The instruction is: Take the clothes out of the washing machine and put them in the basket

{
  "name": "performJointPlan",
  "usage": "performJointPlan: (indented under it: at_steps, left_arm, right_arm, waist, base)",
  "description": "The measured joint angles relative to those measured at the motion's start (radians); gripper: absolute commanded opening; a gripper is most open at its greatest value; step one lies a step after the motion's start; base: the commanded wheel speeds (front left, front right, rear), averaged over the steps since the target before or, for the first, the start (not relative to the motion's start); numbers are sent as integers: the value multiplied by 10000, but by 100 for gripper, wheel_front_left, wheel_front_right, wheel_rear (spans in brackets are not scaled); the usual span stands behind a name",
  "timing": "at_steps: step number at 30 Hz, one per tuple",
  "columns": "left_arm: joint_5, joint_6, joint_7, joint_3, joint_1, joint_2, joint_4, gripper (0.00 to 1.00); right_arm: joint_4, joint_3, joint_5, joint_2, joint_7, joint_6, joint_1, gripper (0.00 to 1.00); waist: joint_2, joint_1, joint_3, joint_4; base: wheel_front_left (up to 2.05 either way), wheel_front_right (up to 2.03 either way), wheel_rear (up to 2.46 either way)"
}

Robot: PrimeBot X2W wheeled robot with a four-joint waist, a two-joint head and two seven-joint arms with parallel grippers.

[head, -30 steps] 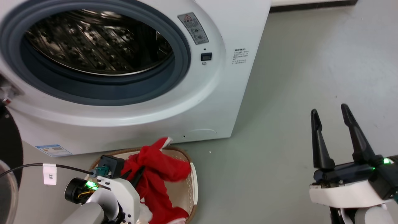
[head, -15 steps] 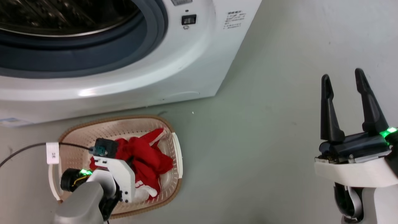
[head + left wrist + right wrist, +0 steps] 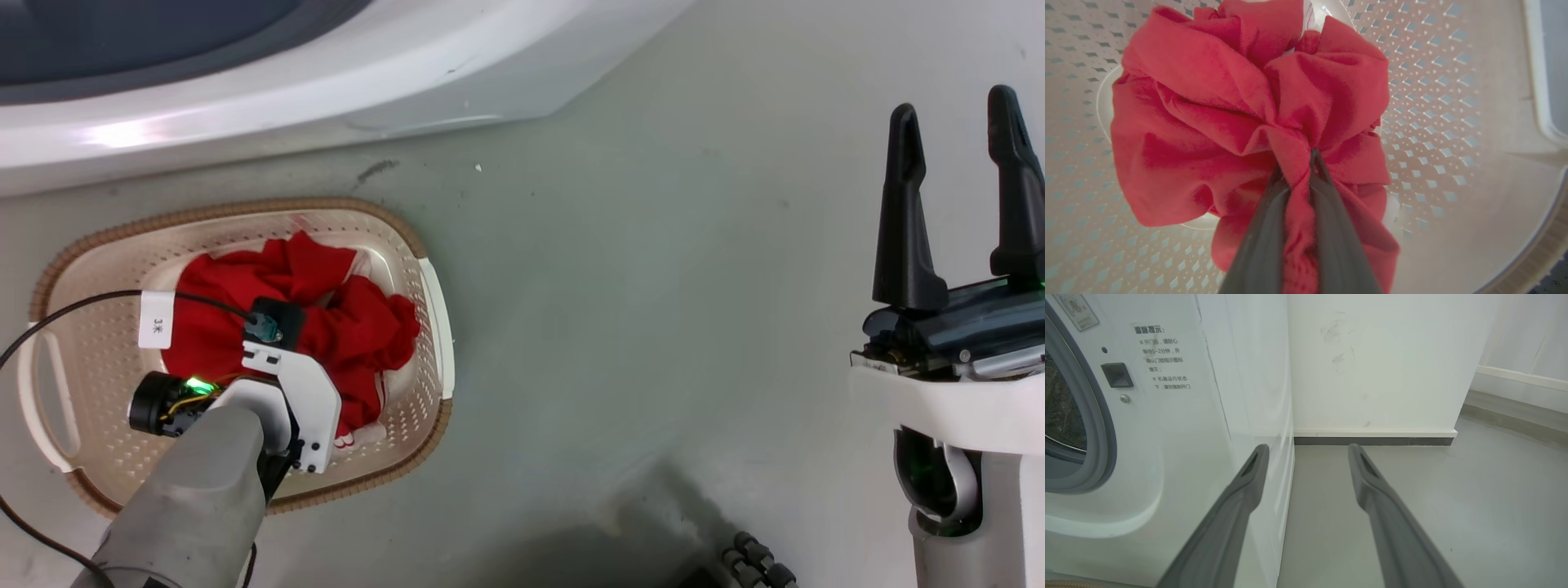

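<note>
The large white front-loading washing machine [image 3: 408, 73] spans ten to twelve o'clock in my head view and is not in the way of anything. The small cream perforated plastic basket with the brown rim [image 3: 245, 206] sits on the grey floor [image 3: 653, 286] at about eight o'clock. The bright red soft garment [image 3: 367, 327] lies bunched inside it, within the rim. My left gripper [image 3: 1296, 161] is down in the basket, pinching a fold of that cloth.

The risk I see is this: if I lift before letting go, or the fabric clings to a finger, the garment rises with the arm or drags the light basket along. The thin black cable with its white tag [image 3: 155, 321] crosses the basket at nine o'clock and could snag the rim. My right gripper [image 3: 953, 106] hangs spread and empty at three o'clock, well apart.
</note>
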Motion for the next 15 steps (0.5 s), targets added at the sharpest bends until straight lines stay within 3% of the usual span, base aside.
performJointPlan:
  at_steps: [5, 10, 11, 12, 13, 15]
  left_arm:
    - [550, 393, 105, -516, -374, 36, 362, 0]
    - [777, 502, 188, -771, -549, 100, 495, 0]
    - [777, 529, 105, -779, -570, 86, 502, 18]
    - [775, 556, 73, -784, -581, 59, 516, 88]
    - [777, 606, 38, -798, -581, 35, 531, 100]
    - [777, 673, -82, -828, -568, 17, 560, 100]
  right_arm:
    - [-33, 8, 132, 2, 0, 0, -173, 100]
    - [-56, 8, 211, 2, 0, 0, -292, 100]
    - [-46, 6, 232, 2, 0, 0, -293, 100]
    - [-23, 2, 232, 2, 0, 0, -293, 100]
    - [8, 4, 230, 2, 0, 0, -293, 100]
    - [79, 50, 226, 2, 0, 0, -292, 100]
  waist:
    - [0, 0, 661, -93]
    - [0, 0, 907, -212]
    - [0, 0, 900, -217]
    - [0, 0, 868, -215]
    - [0, 0, 820, -210]
    - [0, -1, 682, -198]
  base:
    - [0, 0, 0]
    - [0, 0, 0]
    - [0, 0, 0]
    - [0, 0, 0]
    - [0, 0, 0]
    - [0, 0, 0]
